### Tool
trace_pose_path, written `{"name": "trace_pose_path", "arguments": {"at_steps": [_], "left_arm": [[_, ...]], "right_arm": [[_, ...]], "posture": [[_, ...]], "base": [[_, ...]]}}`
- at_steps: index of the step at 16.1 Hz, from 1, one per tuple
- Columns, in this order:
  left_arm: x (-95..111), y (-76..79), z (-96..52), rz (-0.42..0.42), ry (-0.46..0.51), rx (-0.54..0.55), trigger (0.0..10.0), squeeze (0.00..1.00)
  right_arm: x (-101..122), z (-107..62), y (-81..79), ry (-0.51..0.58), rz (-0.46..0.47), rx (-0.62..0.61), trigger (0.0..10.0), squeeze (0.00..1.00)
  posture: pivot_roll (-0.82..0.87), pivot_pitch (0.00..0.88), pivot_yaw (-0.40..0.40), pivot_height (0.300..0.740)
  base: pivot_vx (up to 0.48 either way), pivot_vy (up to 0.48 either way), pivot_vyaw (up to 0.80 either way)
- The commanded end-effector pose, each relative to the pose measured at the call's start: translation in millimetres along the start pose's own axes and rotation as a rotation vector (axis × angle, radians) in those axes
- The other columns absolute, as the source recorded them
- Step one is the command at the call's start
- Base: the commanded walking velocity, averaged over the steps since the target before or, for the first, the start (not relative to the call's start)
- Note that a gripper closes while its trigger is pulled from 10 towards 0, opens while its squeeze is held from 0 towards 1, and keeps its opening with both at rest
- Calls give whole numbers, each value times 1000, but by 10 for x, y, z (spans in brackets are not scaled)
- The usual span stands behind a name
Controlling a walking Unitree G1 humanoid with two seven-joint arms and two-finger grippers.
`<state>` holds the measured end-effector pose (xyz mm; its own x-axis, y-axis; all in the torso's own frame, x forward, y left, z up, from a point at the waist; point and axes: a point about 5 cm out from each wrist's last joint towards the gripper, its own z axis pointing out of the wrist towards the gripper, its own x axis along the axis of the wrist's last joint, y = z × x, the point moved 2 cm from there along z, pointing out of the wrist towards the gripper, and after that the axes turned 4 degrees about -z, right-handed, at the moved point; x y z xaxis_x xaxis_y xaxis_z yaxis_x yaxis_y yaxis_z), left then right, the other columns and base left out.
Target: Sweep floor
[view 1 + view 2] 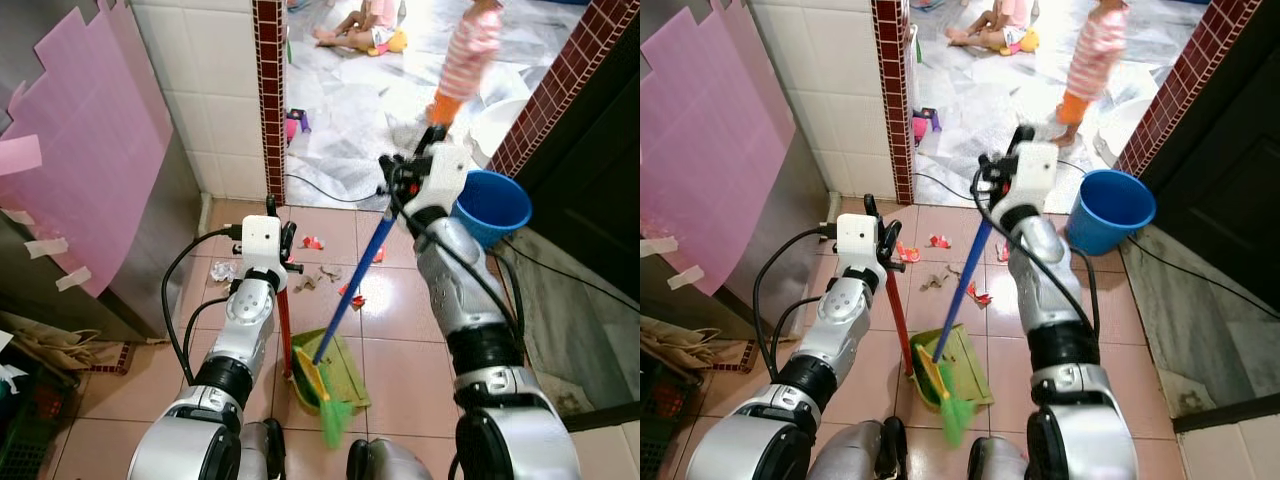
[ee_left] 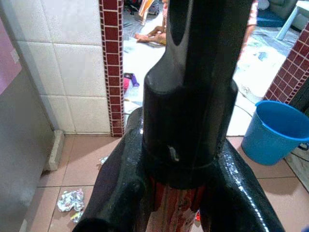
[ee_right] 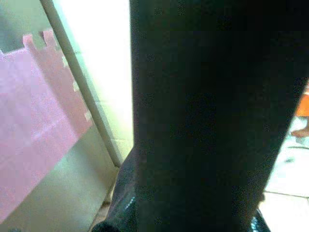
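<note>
My left gripper [image 1: 279, 226] is shut on the upright red handle [image 1: 284, 320] of a green dustpan [image 1: 350, 372] that rests on the tan tiles between my arms. My right gripper [image 1: 408, 168], raised higher and farther out, is shut on the blue broom handle [image 1: 356, 285]. That handle slants down to a yellow and green broom head [image 1: 330, 408] lying over the dustpan's near edge. Beyond the dustpan lie scattered scraps: red bits [image 1: 352, 298], brown pieces [image 1: 318, 276] and crumpled foil [image 1: 222, 270]. In the left wrist view the red handle [image 2: 173, 212] sits between my black fingers [image 2: 118, 193].
A blue bucket [image 1: 492, 205] stands to the right by a dark doorway. A steel cabinet with a pink sheet [image 1: 90, 130] lines the left, beside a tiled pillar [image 1: 268, 100]. A black cable [image 1: 320, 190] crosses the threshold. One child stands [image 1: 465, 55] and another sits [image 1: 365, 30] in the bright room beyond.
</note>
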<state>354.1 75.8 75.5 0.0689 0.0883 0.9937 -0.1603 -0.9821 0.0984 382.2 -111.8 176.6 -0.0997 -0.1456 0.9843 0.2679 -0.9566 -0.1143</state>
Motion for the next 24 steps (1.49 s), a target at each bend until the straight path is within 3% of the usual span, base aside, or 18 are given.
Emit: {"name": "trace_pose_path", "arguments": {"at_steps": [1,4,8,10,13,15,16,17,18,20,21,22,24], "left_arm": [[-144,22,-38,-5,-71,-2,10000,0],[-74,6,-53,23,-17,-34,10000,0],[37,-152,-118,63,44,-19,10000,0],[96,-241,-190,60,73,-15,10000,0],[236,-302,-374,135,123,-71,10000,0],[305,-288,-429,162,130,-98,10000,0],[330,-288,-436,161,131,-100,10000,0],[346,-243,-412,165,121,-125,10000,0],[351,-218,-410,171,117,-142,10000,0],[379,-188,-449,175,110,-162,10000,0],[383,-205,-478,175,100,-156,10000,0],[377,-213,-485,172,91,-149,10000,0],[344,-141,-489,160,78,-166,10000,0]], "right_arm": [[219,38,-9,102,-20,5,10000,0],[424,-24,60,235,-227,-38,10000,0],[344,-222,201,261,-293,-143,10000,0],[168,-341,250,215,-284,-174,10000,0],[-119,-568,306,136,-272,-275,10000,0],[-196,-639,316,96,-269,-341,10000,0],[-275,-643,345,20,-240,-392,10000,0],[-228,-523,317,-102,-257,-392,10000,0],[-130,-481,310,-120,-263,-402,10000,0],[202,-485,288,-100,-247,-468,10000,0],[465,-508,99,-23,-244,-487,10000,0],[537,-529,-13,21,-259,-476,10000,0],[281,-669,47,-36,-369,-420,10000,0]], "posture": [[27,87,-53,740],[26,71,-35,740],[27,23,-3,740],[31,0,20,740],[47,0,49,740],[47,0,70,740],[49,0,85,740],[49,0,94,740],[49,0,96,740],[60,0,97,740],[55,0,114,740],[49,0,121,740],[18,0,108,740]], "base": [[0,0,0],[0,0,0],[0,0,0],[0,0,0],[0,0,0],[0,0,0],[0,0,0],[0,0,0],[0,0,0],[0,0,0],[0,0,0],[0,0,0],[0,0,0]]}}
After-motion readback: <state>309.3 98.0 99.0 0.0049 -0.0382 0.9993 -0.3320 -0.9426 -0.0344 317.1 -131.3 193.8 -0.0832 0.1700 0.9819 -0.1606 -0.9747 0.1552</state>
